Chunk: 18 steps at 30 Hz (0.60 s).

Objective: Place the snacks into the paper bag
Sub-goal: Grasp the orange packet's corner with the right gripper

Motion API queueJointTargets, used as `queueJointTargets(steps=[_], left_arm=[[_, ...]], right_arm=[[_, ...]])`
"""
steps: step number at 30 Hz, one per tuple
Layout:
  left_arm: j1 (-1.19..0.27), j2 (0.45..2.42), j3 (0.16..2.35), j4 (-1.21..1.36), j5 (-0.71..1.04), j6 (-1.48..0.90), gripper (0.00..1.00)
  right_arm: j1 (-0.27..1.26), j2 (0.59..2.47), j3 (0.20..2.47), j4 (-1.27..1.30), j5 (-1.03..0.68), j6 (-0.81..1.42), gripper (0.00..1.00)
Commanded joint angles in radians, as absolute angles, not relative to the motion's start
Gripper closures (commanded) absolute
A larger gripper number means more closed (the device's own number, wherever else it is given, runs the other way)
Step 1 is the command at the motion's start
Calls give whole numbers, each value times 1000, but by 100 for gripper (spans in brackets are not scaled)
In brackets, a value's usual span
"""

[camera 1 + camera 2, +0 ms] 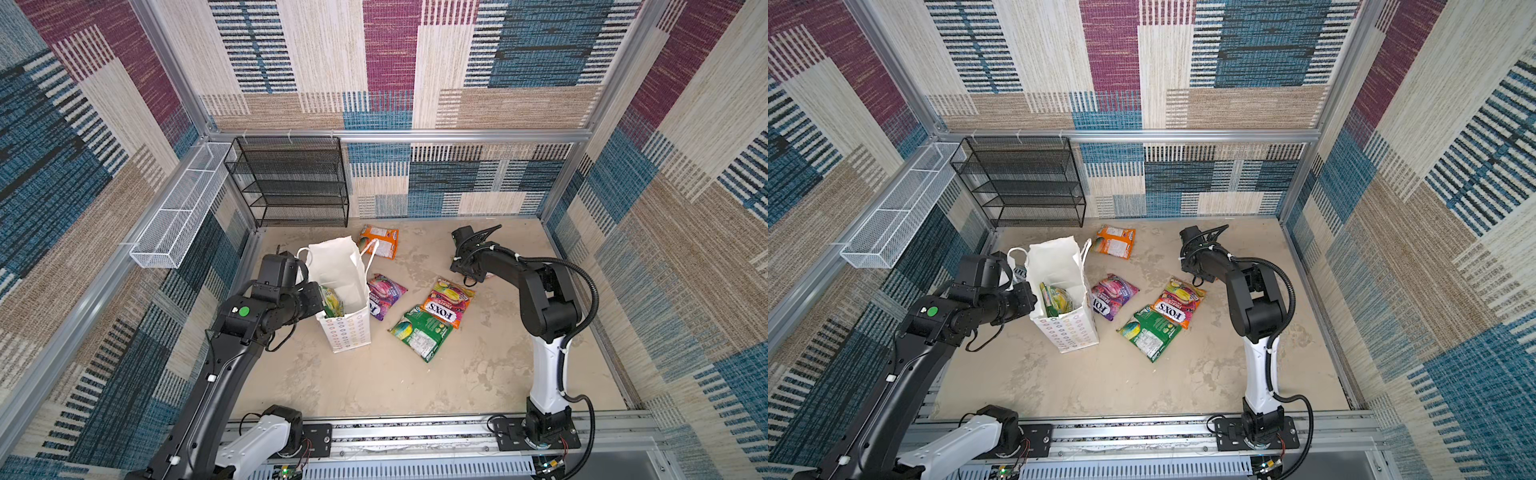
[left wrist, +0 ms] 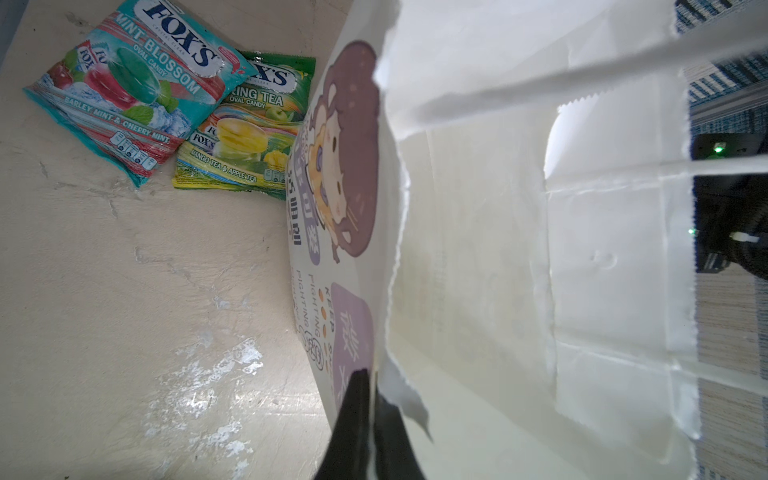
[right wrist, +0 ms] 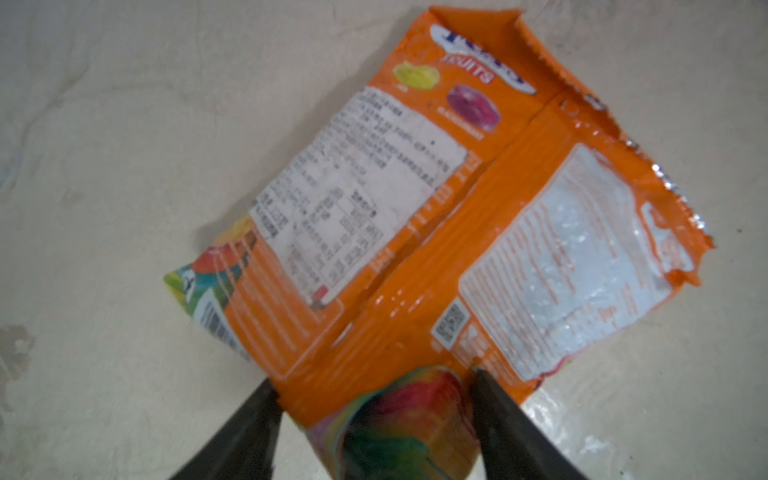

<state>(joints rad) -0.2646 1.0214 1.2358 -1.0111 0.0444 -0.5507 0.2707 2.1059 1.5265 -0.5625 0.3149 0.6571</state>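
Top views: the tall white paper bag (image 1: 336,266) stands upright with only one yellow-green candy packet (image 1: 1054,300) inside, so it's early days. An orange packet (image 1: 379,247), a purple packet (image 1: 384,296), a green packet (image 1: 419,334) and a red-orange "FOX'S" packet (image 1: 448,307) lie around it.

Left wrist: the left gripper (image 2: 368,411) is pinched tight on the bag's rim. The bag reads "KEEP FIGHTING". A teal "FOX'S MINT BLOSSOM" packet (image 2: 137,95) and a green "SPRING TEA" packet (image 2: 245,137) lie outside.

Right wrist: the right gripper (image 3: 374,376) is closing on a corner of a second orange packet (image 3: 415,216), marked "FRUITS".
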Motion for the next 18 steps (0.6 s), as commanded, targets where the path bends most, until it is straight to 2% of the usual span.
queueJointTargets(steps=[1,5,9,11,13,18], left_arm=[[-265,1016,1243,-1004,60,-552,100],[-265,1015,1242,-1006,61,-552,100],[-265,1013,1241,-1008,60,-552,100],[-265,1013,1241,-1012,60,-552,100],[-265,1011,1239,-1011,59,-550,100],[-265,1011,1244,-1017,53,-546,100]], right_arm=[[269,2099,1520,-571,291,661,42],[270,2027,1476,-538,282,663,61],[269,1937,1408,-479,261,658,85],[269,1910,1379,-443,240,656,92],[269,1900,1378,-440,225,654,97],[270,1871,1365,-433,208,647,100]])
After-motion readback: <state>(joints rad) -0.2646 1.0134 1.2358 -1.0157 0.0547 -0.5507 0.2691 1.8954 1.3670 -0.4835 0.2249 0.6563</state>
